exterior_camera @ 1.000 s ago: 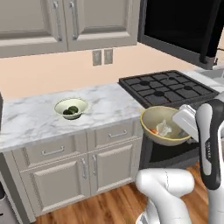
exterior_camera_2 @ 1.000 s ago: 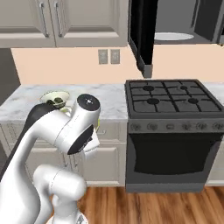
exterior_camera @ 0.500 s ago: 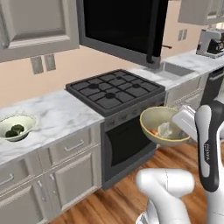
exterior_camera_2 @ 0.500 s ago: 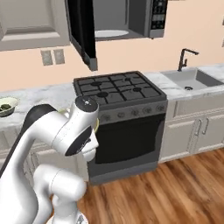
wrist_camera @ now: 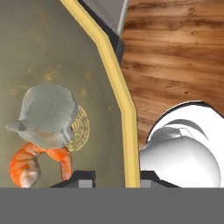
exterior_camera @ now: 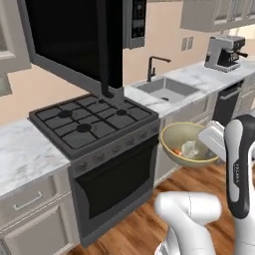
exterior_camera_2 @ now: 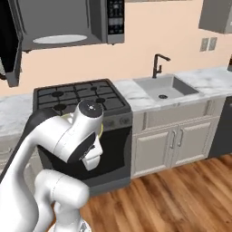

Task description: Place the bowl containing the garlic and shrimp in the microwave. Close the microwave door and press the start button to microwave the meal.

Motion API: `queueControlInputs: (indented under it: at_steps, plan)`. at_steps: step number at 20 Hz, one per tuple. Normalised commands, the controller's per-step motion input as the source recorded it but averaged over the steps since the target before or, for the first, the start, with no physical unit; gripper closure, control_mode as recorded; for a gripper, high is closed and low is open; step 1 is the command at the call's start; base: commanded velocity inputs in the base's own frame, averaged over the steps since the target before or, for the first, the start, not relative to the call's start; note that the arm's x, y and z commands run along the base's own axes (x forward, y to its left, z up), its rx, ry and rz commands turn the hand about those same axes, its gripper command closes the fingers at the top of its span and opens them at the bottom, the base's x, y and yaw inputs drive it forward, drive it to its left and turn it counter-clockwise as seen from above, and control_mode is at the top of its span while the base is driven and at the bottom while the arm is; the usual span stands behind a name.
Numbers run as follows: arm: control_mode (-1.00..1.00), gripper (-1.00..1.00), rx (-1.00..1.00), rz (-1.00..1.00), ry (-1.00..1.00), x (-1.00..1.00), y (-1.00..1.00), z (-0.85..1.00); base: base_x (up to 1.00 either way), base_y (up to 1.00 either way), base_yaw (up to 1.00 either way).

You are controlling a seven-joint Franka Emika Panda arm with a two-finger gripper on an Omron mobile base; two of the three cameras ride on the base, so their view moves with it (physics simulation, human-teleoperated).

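**Bowl held over the floor in front of the range**

The room is a kitchen with a wood plank floor (exterior_camera_2: 181, 190), peach walls and cream cabinet fronts (exterior_camera_2: 174, 145). A marble worktop (exterior_camera: 22, 154) runs along the wall, broken by a black gas range (exterior_camera: 92, 122) and a sink (exterior_camera_2: 165, 87) with a dark faucet (exterior_camera_2: 158, 65). A coffee machine (exterior_camera: 224, 52) stands on the worktop far to the right.

The microwave (exterior_camera_2: 63, 22) hangs above the range. The microwave door (exterior_camera: 74, 40) is swung wide open, its glossy black panel facing the room; the white turntable plate (exterior_camera_2: 59, 39) is visible inside the cavity.

The bowl (exterior_camera: 187, 144) is off the worktop, in the air just beside the range's front right corner. The gripper (wrist_camera: 117, 177) clamps the bowl's yellow rim, one finger inside, one outside. In the bowl, the garlic (wrist_camera: 48, 114) lies against the shrimp (wrist_camera: 33, 164).
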Motion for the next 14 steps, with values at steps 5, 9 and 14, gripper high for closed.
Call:
queueControlInputs:
  at_steps: [5,9,14]
  plan:
    - [1.00,1.00,0.00,0.00,0.00,0.00,0.00,0.00,0.69,-0.52,0.45]
    - [1.00,1.00,0.00,0.00,0.00,0.00,0.00,0.00,0.56,-0.53,0.50]
    - [1.00,1.00,0.00,0.00,0.00,0.00,0.00,0.00,0.51,-0.47,0.52]
